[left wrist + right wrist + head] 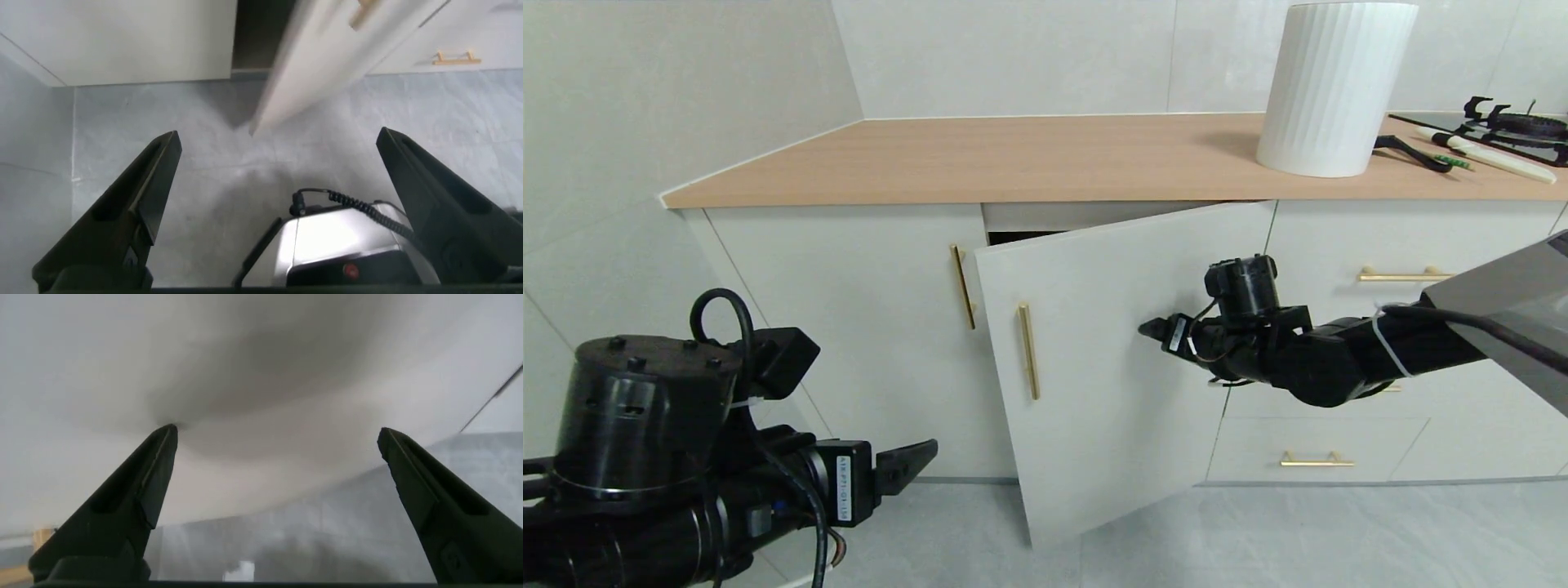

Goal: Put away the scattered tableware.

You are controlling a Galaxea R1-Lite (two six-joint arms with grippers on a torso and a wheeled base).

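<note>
Jaws spread on both. Your right gripper faces the half-open cabinet door; your left gripper hangs near left.

The bench is warm tan woodgrain, the cabinet door off-white with a brass-gold handle, the ribbed container white with vertical fluting, the floor pale grey, and the left tool and right tool black.

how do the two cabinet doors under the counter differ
The left door sits shut and flush; the right door is swung open. The right gripper points at the right door's face, not the left door's. Both are white with vertical gold handles.
</note>
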